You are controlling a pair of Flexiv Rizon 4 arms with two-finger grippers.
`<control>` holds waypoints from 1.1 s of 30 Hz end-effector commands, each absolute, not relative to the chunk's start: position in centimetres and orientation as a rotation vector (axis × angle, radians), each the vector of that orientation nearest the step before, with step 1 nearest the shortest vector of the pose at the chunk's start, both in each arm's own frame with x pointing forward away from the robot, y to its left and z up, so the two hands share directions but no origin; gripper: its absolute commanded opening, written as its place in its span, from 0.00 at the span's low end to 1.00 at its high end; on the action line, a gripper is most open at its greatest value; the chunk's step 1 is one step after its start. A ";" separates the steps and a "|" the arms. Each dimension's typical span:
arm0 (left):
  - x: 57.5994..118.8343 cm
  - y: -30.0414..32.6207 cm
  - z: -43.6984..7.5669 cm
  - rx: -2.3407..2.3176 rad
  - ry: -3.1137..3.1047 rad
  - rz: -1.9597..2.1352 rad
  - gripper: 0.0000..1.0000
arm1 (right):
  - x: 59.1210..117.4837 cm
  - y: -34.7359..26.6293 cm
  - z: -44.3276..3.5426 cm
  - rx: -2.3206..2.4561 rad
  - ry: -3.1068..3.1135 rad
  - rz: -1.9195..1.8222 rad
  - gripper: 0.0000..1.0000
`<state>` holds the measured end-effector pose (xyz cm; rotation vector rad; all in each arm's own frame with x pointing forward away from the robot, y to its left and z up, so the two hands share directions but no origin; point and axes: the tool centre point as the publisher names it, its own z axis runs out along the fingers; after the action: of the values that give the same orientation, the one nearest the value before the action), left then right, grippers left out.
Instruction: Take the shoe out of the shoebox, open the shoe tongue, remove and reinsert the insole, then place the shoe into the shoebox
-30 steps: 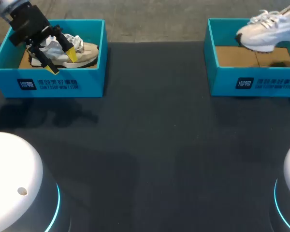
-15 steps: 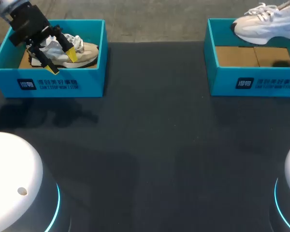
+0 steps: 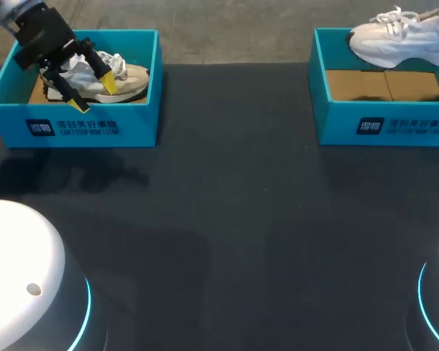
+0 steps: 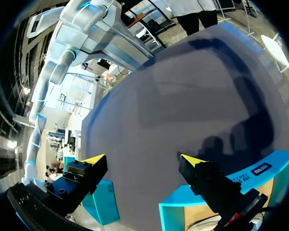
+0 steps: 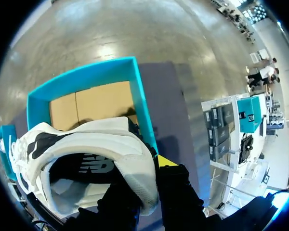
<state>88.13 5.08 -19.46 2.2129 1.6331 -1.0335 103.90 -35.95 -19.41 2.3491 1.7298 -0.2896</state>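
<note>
Lower now over right teal shoebox [image 3: 380,124], white sneaker [image 3: 399,38] clamped at collar by right gripper [image 5: 147,192]; left gripper [image 4: 142,163] fingers apart above beige sneaker [image 3: 128,79].

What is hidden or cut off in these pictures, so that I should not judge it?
1. right gripper: it lies beyond the head view's edge; in the right wrist view the white shoe covers one fingertip.
2. The white shoe's heel end: cut off by the head view's edge.
3. beige shoe: in the head view the left gripper covers its rear part. Whether the open fingers touch it, I cannot tell.
</note>
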 end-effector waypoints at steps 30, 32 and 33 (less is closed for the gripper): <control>88.1 5.1 -19.4 2.215 1.633 -1.031 1.00 | 106.9 -34.2 -29.0 2.243 1.648 -0.349 0.00; 88.1 5.1 -19.4 2.215 1.633 -1.031 1.00 | 107.0 -34.1 -29.4 2.246 1.649 -0.354 0.00; 88.1 5.1 -19.4 2.215 1.633 -1.031 1.00 | 107.0 -34.1 -29.6 2.243 1.645 -0.357 0.00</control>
<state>88.13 5.08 -19.46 2.2129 1.6329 -1.0335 106.29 -34.14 -29.10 2.2398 1.6484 -0.3447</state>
